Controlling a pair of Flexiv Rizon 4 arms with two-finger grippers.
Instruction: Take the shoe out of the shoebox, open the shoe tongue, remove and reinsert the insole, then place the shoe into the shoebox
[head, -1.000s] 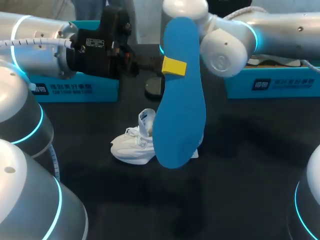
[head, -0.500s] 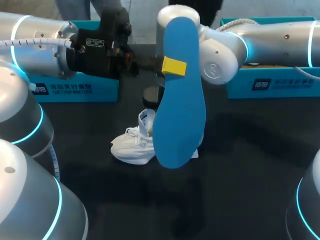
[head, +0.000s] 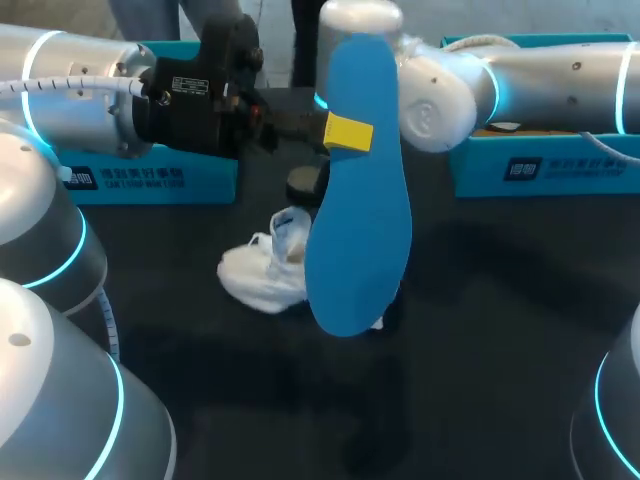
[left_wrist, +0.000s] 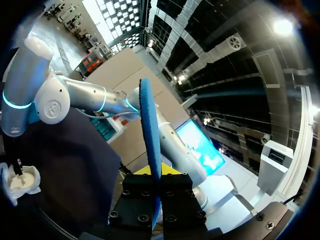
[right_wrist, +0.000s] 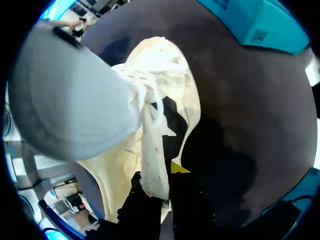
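Now the right fingers (right_wrist: 178, 168), clenched on the shoe (head: 262, 275) at mid-surface (head: 480, 330), are tipping it slightly leftward from its earlier pose. The left fingers (head: 348, 132) are grasping the insole (head: 360, 200) upright above it, so reinsertion looks to be next.

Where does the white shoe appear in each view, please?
Head view: white shoe mid-table, partly behind the blue insole.
Left wrist view: shoe small, at the right arm's end.
Right wrist view: shoe large, held by the right gripper.
Shared landmark: the black table.
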